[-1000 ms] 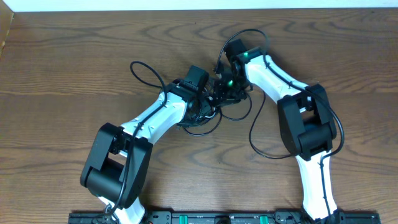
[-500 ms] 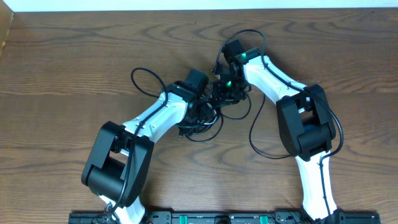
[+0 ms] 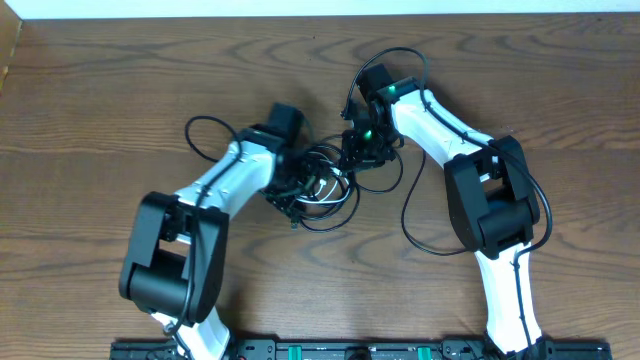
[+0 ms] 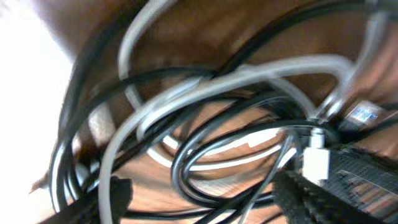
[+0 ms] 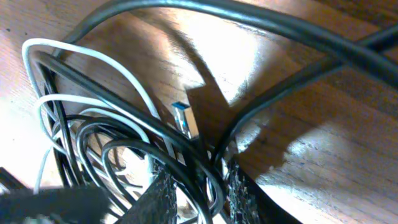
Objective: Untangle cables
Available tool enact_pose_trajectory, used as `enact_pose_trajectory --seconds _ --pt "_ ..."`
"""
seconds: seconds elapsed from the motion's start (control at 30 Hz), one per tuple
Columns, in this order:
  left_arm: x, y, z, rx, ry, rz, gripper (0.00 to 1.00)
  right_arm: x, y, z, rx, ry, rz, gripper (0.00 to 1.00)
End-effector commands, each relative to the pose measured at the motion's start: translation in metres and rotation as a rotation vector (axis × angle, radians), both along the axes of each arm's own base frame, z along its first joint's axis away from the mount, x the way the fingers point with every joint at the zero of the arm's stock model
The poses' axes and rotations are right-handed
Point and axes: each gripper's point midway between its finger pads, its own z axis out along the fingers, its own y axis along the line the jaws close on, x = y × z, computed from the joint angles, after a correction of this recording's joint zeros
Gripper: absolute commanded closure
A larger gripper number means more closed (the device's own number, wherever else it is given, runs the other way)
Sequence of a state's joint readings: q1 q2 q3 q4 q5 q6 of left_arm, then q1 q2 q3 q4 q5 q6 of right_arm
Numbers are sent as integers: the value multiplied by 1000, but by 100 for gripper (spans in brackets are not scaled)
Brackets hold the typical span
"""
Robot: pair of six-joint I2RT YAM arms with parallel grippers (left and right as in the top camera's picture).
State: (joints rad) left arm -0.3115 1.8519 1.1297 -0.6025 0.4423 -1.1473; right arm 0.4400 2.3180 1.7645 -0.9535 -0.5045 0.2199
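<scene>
The cables (image 3: 326,188) lie as a tangle of thin black cords and one white cord on the wooden table between my two grippers. My left gripper (image 3: 292,190) is at the tangle's left side. In the blurred left wrist view its jaws (image 4: 205,188) stand wide apart, with black and white loops (image 4: 205,93) and a white plug (image 4: 316,160) lying loosely between and beyond them. My right gripper (image 3: 358,152) is at the tangle's upper right. Its fingers (image 5: 200,182) are partly open around black cords, next to a blue-tipped plug (image 5: 184,119) and white loops (image 5: 93,57).
Thick black arm wires loop over the table, one left of the left wrist (image 3: 205,135) and one beside the right arm (image 3: 412,215). A black rail (image 3: 320,350) runs along the front edge. The table's far edge (image 3: 320,18) meets a white wall.
My left arm has swung to the left and its jaws have widened. The tangle has stayed about where it was. The right arm has stayed put.
</scene>
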Motion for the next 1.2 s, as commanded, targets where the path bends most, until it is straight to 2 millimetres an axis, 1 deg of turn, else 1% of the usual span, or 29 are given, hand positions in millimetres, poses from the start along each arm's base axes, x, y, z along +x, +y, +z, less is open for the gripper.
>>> enact_pose_trajectory --seconds 0.0,0.07,0.17,0.2,0.27,0.37,0.4,0.43,0.47,0.5,0.53,0.6,0.67,0.8,0.93,1.1,1.17 --pt "5 3 10 -104 -14 -39 42 -3 -11 -26 -92 7 2 71" --pt "5 1 20 -180 0 -15 43 -3 -10 -26 -91 6 4 71" --pt "-4 4 29 -177 58 54 42 -3 -10 -26 -91 5 5 71" --pt "-7 5 37 -179 70 83 41 -3 -10 -26 -91 5 5 71" --pt "-6 7 48 -170 34 83 39 -3 -10 -26 -91 4 5 71" --pt "-1 18 61 -90 -50 89 39 -3 -9 -26 -90 2 4 70" --pt "0 23 64 -53 -76 92 37 -3 -9 -26 -90 3 4 70" --pt "-1 31 68 17 -110 95 33 -3 -9 -26 -90 3 5 71" --pt "-5 34 68 43 -107 100 33 -3 -9 -26 -90 3 5 70" --pt "-10 37 67 65 -81 125 33 -3 -9 -26 -90 3 4 70" --pt "-22 39 63 86 -17 167 32 -3 -9 -26 -90 3 5 70" --pt "-30 36 58 96 21 166 32 -3 -9 -26 -90 3 6 70" --pt "-35 31 54 104 30 145 32 -3 -9 -26 -90 3 6 70" --pt "-48 13 46 134 51 84 32 -3 -9 -26 -90 3 6 70" --pt "-56 3 35 165 83 66 32 -4 -8 -26 -90 3 6 70" --pt "-62 -8 11 191 146 60 33 -4 -8 -26 -90 3 8 70" --pt "-66 -15 3 178 169 43 34 -5 -7 -26 -90 3 11 70"
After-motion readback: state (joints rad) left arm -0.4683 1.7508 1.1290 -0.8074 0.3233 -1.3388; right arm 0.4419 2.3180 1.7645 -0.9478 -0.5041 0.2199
